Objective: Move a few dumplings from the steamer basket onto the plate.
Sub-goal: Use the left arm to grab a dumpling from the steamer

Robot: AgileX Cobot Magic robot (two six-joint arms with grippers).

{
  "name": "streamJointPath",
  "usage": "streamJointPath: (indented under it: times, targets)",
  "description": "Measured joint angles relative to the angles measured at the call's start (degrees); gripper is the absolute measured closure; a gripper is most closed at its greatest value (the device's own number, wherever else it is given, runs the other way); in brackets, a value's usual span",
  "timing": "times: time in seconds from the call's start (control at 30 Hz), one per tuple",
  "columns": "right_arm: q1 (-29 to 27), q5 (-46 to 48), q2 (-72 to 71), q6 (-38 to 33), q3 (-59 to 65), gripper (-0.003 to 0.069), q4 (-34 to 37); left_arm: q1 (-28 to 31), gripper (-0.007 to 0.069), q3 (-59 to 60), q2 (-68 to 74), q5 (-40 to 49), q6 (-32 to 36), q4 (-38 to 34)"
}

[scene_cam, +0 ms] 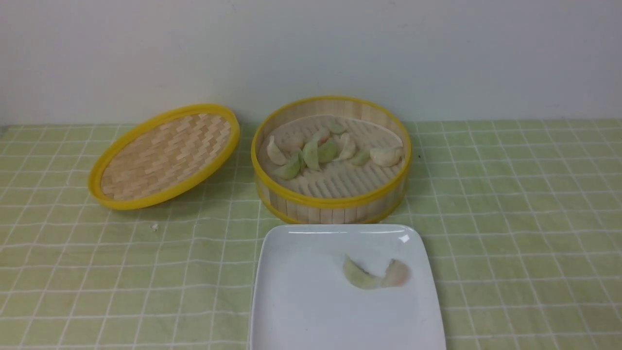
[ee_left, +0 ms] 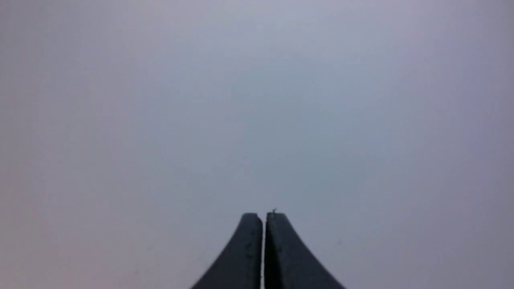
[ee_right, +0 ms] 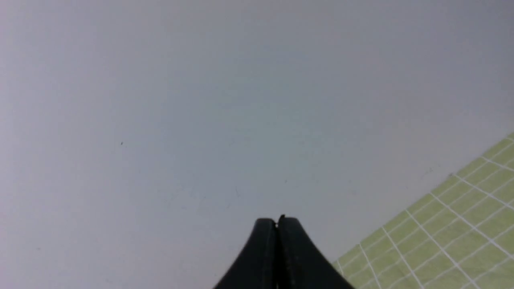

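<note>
In the front view the round steamer basket (scene_cam: 335, 201) stands mid-table with several cream, green and pinkish dumplings (scene_cam: 311, 154) on its slatted floor. Just in front of it lies the white plate (scene_cam: 301, 311), carrying two dumplings (scene_cam: 374, 274) side by side, one greenish and one pinkish. Neither arm shows in the front view. The left gripper (ee_left: 264, 214) is shut with nothing between its dark fingers and faces a bare grey wall. The right gripper (ee_right: 277, 219) is likewise shut and empty, pointed at the wall.
The shallow woven lid (scene_cam: 165, 155) leans tilted to the left of the steamer. A green checked cloth (scene_cam: 510, 218) covers the table and shows at the corner of the right wrist view as cloth (ee_right: 453, 233). A small white crumb (scene_cam: 154, 226) lies on the cloth.
</note>
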Motion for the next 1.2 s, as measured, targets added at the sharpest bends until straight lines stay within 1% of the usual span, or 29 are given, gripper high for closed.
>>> streamJointPath:
  times: [0.03,0.1,0.13,0.17,0.2,0.23,0.27,0.33,0.37,0.5,0.6,0.7,0.83,0.97,1.07,1.2]
  targets:
    - [0.0,-0.7,0.0,0.3,0.0,0.0673,0.4,0.0,0.0631,-3.4,2.7,4.6,0.0,1.3]
    - [0.0,-0.7,0.0,1.1,-0.2,0.0673,1.5,0.0,0.0631,-13.1,11.0,18.7,2.1,2.8]
    - [0.0,-0.4,0.0,1.1,-0.4,0.0673,1.5,0.0,0.0631,-14.9,11.8,21.3,2.5,2.8]
    - [0.2,3.7,0.0,1.3,-3.2,0.0673,1.6,0.0,0.0631,-21.6,19.2,31.5,6.7,3.0]
    - [0.5,8.0,0.0,1.0,-5.9,0.0673,0.9,0.0,0.0631,-24.7,22.6,36.3,8.9,2.8]
    - [0.5,8.0,0.0,1.0,-5.9,0.0673,0.9,0.0,0.0631,-25.4,23.4,37.4,9.5,2.8]
    - [0.8,14.3,0.6,-0.4,-11.4,0.0673,-0.8,0.0,0.0631,-30.5,30.1,45.5,13.8,1.9]
    - [1.2,22.6,3.2,-2.6,-18.4,0.0673,-2.7,0.0,0.0631,-35.1,38.3,52.2,18.9,-0.1]
    - [1.4,28.8,5.8,-3.9,-23.2,0.0673,-3.7,0.0,0.0631,-36.9,42.1,54.2,21.3,-1.4]
    - [1.8,48.7,17.1,-9.9,-37.8,0.0673,-5.1,-1.1,0.0631,-42.7,56.0,56.0,29.5,-6.0]
    - [1.8,60.1,24.9,-16.0,-45.9,0.0673,-5.6,-3.7,0.0631,-47.0,63.3,56.0,31.3,-6.1]
    - [1.8,66.2,30.7,-20.3,-50.7,0.0673,-5.8,-7.4,0.0631,-52.4,71.7,55.9,31.7,-3.8]
    - [1.8,69.3,34.9,-21.8,-52.8,0.0673,-5.2,-11.9,0.0631,-61.6,83.0,55.9,31.8,-0.3]
    - [1.8,70.2,35.6,-22.1,-52.8,0.0673,-4.7,-13.9,0.0631,-68.5,90.6,55.9,32.1,1.5]
    - [1.8,70.3,35.6,-22.1,-52.8,0.0673,-4.5,-15.6,0.0631,-75.1,97.5,55.5,34.6,5.0]
    - [1.8,70.3,35.6,-22.1,-52.8,0.0673,-4.3,-17.0,0.0617,-79.9,103.6,54.8,35.0,8.5]
